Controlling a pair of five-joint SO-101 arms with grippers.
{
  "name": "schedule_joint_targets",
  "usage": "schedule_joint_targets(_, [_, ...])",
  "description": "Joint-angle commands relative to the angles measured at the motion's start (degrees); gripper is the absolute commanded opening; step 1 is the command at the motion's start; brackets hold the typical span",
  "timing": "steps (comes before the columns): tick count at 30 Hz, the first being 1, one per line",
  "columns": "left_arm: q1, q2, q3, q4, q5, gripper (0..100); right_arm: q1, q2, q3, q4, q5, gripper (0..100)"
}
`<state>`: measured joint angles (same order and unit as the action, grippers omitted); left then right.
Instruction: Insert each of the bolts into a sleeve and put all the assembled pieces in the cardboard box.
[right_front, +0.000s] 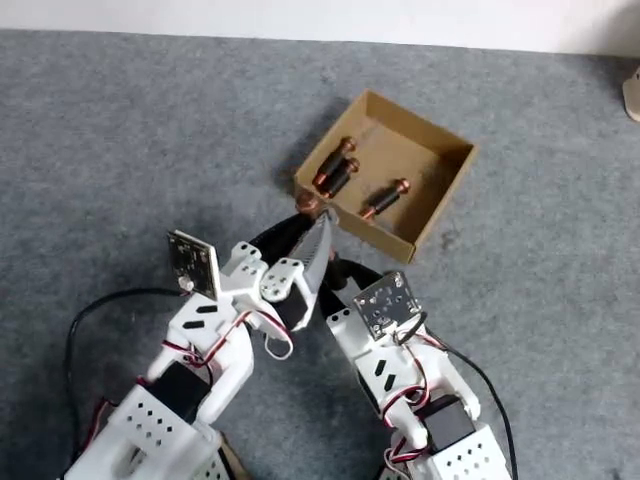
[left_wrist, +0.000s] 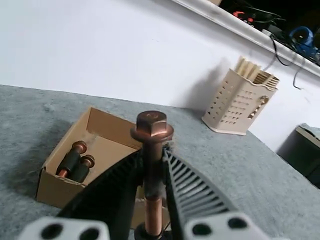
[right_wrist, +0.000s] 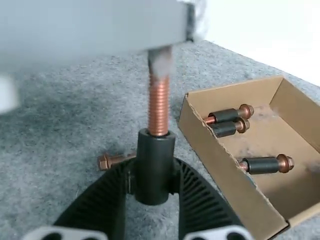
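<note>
My left gripper (left_wrist: 152, 150) is shut on a copper bolt (left_wrist: 152, 131), head up at its fingertips. The bolt's threaded shaft (right_wrist: 159, 107) runs down into a black sleeve (right_wrist: 155, 165), on which my right gripper (right_wrist: 154, 172) is shut. In the high view the two grippers meet just in front of the cardboard box (right_front: 385, 235), with the left gripper (right_front: 315, 235) and the bolt head (right_front: 306, 205) near the box's corner. Three assembled pieces (right_front: 340, 170) lie in the box (right_wrist: 215, 160). One loose bolt (right_wrist: 112, 161) lies on the carpet beside the sleeve.
Grey carpet (right_front: 120, 150) covers the table on all sides. A cream perforated holder (left_wrist: 242, 102) with sticks stands at the far right by the white wall. Cables trail from both arms at the front.
</note>
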<state>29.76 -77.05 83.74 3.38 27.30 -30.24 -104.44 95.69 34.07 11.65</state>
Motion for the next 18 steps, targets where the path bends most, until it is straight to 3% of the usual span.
schedule_joint_targets(1, [3.3, 0.2, 0.5, -0.1, 0.0, 0, 0.7, -0.7, 6.7, -1.5, 0.5, 0.5])
schedule_joint_targets(18, [2.5, 0.2, 3.6, -0.2, -0.2, 0, 4.1, -0.7, 6.1, -3.5, 0.0, 0.5])
